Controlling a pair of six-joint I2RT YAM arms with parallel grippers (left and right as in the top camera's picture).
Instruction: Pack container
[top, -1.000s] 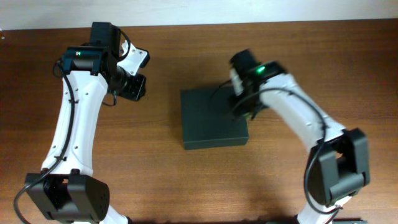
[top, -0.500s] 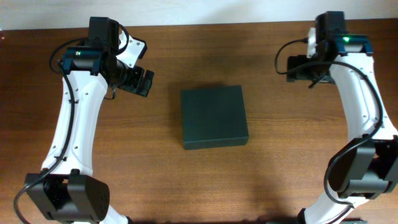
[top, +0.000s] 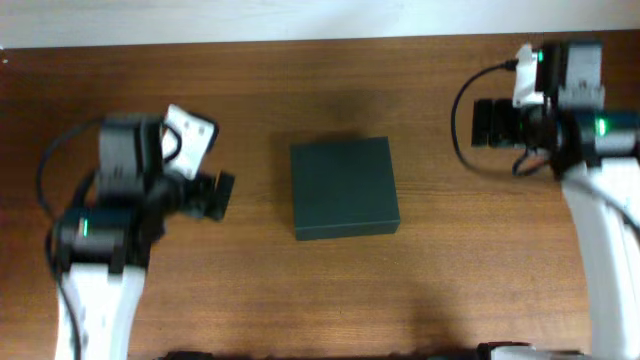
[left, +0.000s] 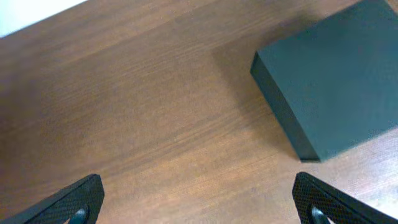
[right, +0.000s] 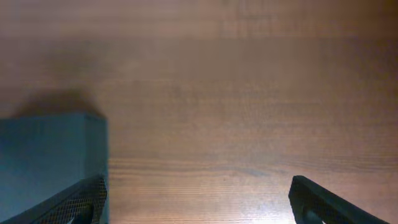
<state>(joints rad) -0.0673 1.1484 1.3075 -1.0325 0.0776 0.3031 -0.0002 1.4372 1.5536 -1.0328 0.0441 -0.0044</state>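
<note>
Left pincer (top: 215, 195) first: its two black fingertips sit at the bottom corners of its own wrist view, spread wide, with nothing between them but bare wood. Right pincer (top: 490, 122), same story: gaping wide and holding nothing.

Out from the left one now. It hovers over the left half of the brown wooden table (top: 300, 290), about midway between the far and near edges, pointing toward the centre. Straight ahead of it, with a strip of bare wood between, lies the container (top: 345, 188), a dark green, matte, shallow square box. It rests flat at the middle of the table with its lid down flush. From here I can't tell which side the hinge is on.

The right one hangs nearer the far right corner, also facing inward. The container lies inward from it and toward the near edge, so it is off on a diagonal, with only a corner of the green showing low in that wrist view.

Here is what matters for the next move. The box is near enough square to have no real long axis, and its sides sit a touch skewed to the table edges. The left arm looks to me the better placed. It is level with the middle of the box's left side and a shade closer, whereas the right would need to come in and toward the near edge.
</note>
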